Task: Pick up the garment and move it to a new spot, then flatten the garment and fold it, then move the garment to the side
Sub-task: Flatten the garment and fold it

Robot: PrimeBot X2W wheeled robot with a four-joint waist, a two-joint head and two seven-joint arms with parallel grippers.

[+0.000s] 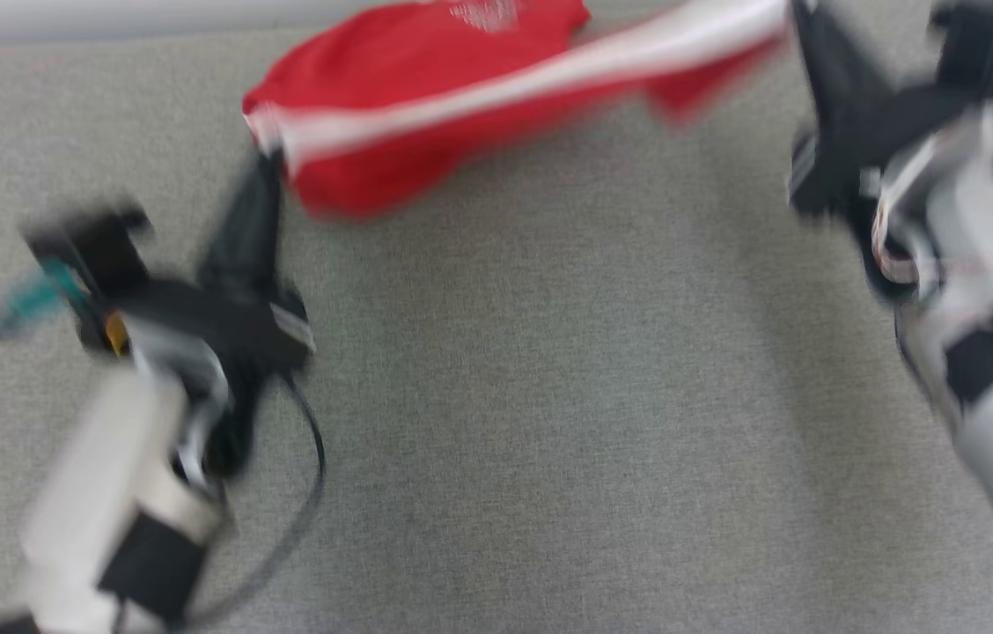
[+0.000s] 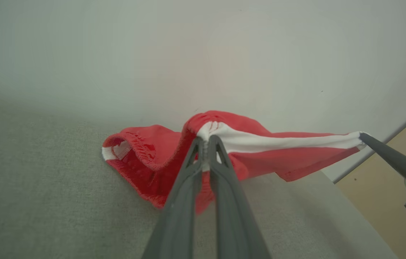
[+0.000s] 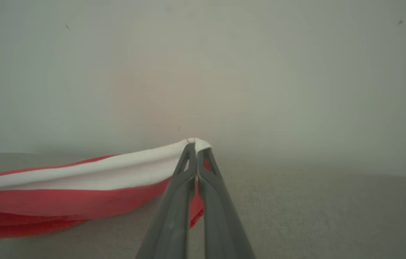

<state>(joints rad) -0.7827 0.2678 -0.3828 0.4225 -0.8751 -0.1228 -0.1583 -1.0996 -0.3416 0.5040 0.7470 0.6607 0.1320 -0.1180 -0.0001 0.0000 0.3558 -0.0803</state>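
Centres on a red, soft-cloth garment (image 1: 426,97) with a broad white stripe along one side and a gathered, stitched hem, probably an elastic waistband. Lies at the far side of the grey woven-fabric table (image 1: 549,396), close to the pale wall (image 2: 203,54), drawn out lengthwise along the white stripe and lifted at both ends, with the loose red bulk sagging below and apparently touching the table. Held at the gathered end by the left gripper (image 2: 206,142), jaws pinched almost together on the cloth at the junction of stripe and waistband. Held at the opposite end of the stripe by the right gripper (image 3: 195,145), jaws closed tight on a small white corner. Looks light, limp and thin: likely to drape, bunch and swing rather than keep any shape, and unlikely to tear or to weigh on the arms. Seems not slippery, though at risk of sliding out of so small a pinch at the right end under a hard pull. Suggests a hold at the two ends of one edge, as here, with just enough tension for a taut stripe and a flat lay-down. For folding, calls for grips at corners or on the thicker waistband seam, with more layers to bite on. Appears blurred in the head view, leaving finer creases there beyond telling.
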